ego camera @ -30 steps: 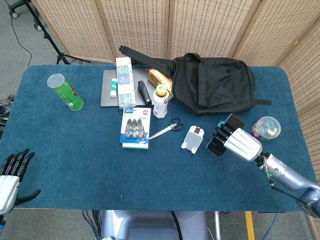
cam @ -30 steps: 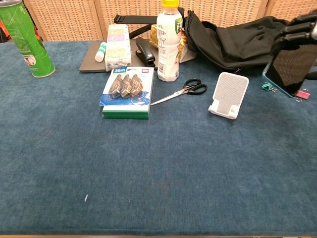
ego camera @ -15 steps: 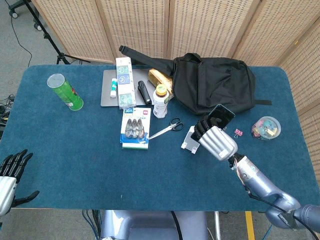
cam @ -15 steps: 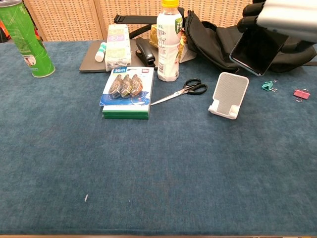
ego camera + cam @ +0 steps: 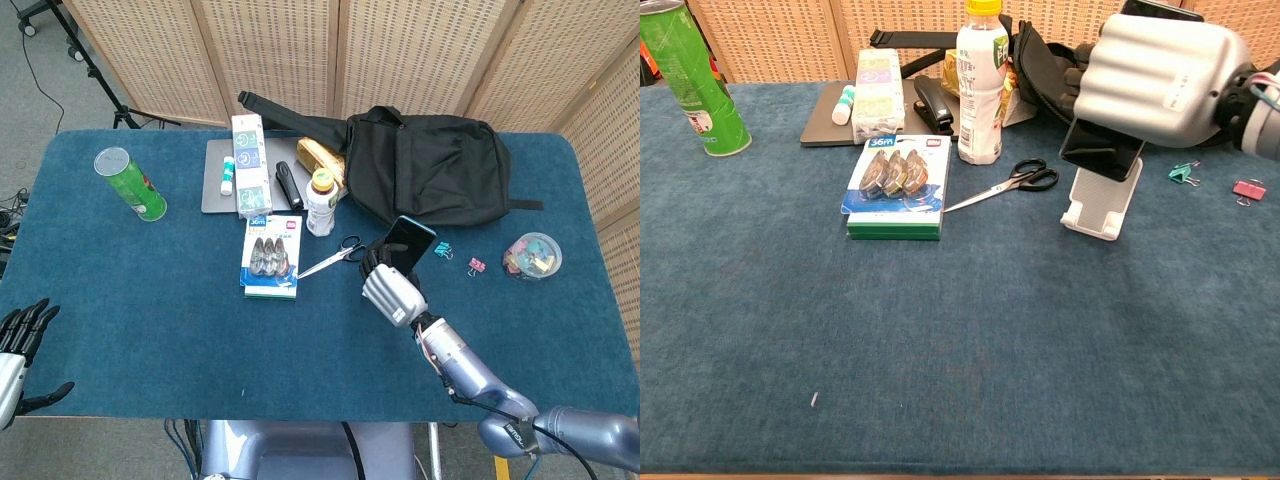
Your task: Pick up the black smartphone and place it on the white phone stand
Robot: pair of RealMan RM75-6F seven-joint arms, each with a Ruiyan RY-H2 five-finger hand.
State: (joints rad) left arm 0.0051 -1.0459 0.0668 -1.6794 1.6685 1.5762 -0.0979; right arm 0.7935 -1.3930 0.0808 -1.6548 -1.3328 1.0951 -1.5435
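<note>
My right hand (image 5: 390, 291) (image 5: 1155, 72) grips the black smartphone (image 5: 405, 243) (image 5: 1101, 152) and holds it tilted in the air, right above the white phone stand (image 5: 1099, 207). In the chest view the phone's lower edge hangs just over the stand's back plate; I cannot tell whether they touch. In the head view the hand and phone hide the stand. My left hand (image 5: 18, 352) hovers at the table's near left corner, fingers spread, holding nothing.
Scissors (image 5: 1005, 184), a drink bottle (image 5: 982, 85) and a tape pack (image 5: 897, 184) lie left of the stand. A black backpack (image 5: 425, 165) sits behind it. Binder clips (image 5: 1183, 174) (image 5: 1248, 189) and a small clip tub (image 5: 533, 254) lie to the right. A green can (image 5: 131, 184) stands far left.
My right hand has carried the phone leftward from the table's right side to a spot directly above the stand. The left hand has stayed almost where it was.
</note>
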